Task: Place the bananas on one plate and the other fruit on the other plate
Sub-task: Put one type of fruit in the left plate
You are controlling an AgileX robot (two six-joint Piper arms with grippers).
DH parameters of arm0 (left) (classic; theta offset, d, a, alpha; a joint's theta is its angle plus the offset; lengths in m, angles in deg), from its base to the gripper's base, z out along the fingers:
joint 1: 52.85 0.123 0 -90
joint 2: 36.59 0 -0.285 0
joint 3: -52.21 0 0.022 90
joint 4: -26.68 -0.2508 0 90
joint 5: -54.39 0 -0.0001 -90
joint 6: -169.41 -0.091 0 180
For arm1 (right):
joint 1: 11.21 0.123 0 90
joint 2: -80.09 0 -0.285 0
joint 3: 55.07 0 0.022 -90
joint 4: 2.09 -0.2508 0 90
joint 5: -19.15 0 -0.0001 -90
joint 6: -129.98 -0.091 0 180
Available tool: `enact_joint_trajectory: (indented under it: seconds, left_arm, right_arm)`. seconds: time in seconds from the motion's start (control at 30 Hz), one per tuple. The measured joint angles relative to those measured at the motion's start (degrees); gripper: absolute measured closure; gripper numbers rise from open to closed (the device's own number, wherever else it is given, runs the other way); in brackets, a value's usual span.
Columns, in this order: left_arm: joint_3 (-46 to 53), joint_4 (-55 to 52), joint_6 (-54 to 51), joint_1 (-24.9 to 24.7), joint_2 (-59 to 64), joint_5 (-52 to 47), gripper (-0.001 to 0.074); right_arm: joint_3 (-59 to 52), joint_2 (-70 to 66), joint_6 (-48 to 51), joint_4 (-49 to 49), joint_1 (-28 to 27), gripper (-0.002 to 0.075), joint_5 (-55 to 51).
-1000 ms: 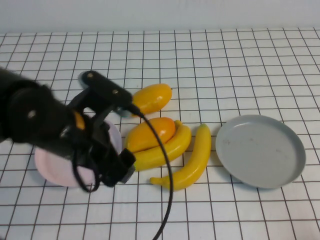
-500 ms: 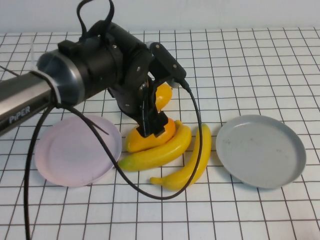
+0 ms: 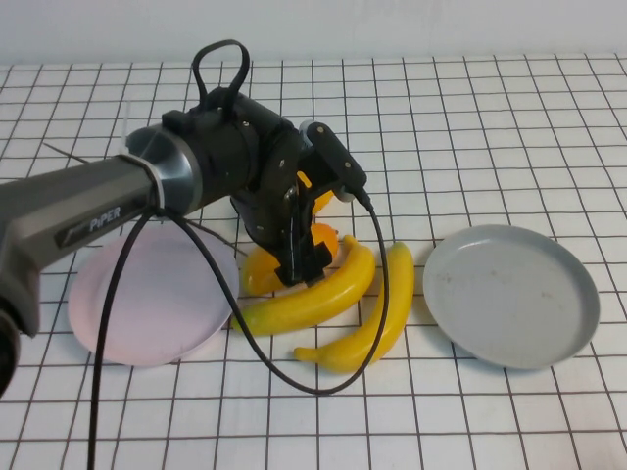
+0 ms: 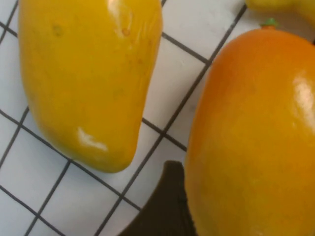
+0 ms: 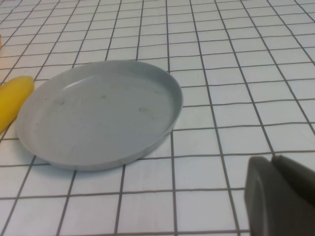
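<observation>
My left gripper (image 3: 300, 262) is down over the orange-blushed mango (image 3: 257, 271), which lies on the table between the plates. The jaws are open and this mango (image 4: 256, 132) fills the space between them. One dark finger (image 4: 165, 206) sits against its side. The second, yellower mango (image 4: 88, 78) lies just beside it, mostly hidden behind the arm in the high view (image 3: 321, 199). Two bananas (image 3: 318, 297) (image 3: 370, 315) lie on the table in front of the mangoes. The pink plate (image 3: 127, 313) is empty at the left. The grey plate (image 3: 509, 294) is empty at the right. My right gripper (image 5: 273, 162) is shut, held up near the grey plate (image 5: 98, 113).
The left arm and its cable (image 3: 235, 323) stretch over the pink plate and the mangoes. One banana's tip (image 5: 12, 98) lies close to the grey plate's rim. White gridded table lies all around.
The left arm swung from above the pink plate to the mangoes and came down onto the orange one. Fruit and plates have not moved.
</observation>
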Motion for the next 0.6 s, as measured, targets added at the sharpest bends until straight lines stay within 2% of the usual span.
enact_joint_trajectory:
  seconds: [0.2, 0.37, 0.6]
  left_arm:
    - [-0.2, 1.08, -0.08, 1.73, 1.97, 2.27, 0.0117]
    - [-0.34, 1.32, 0.73, 2.47, 2.1, 3.0, 0.0244]
    - [-0.48, 1.32, 3.5, 2.79, -1.47, 3.54, 0.0241]
  right_arm:
    - [0.0, 0.02, 0.0, 0.0, 0.0, 0.0742, 0.0]
    - [0.0, 0.02, 0.0, 0.0, 0.0, 0.0742, 0.0]
    - [0.0, 0.02, 0.0, 0.0, 0.0, 0.0742, 0.0]
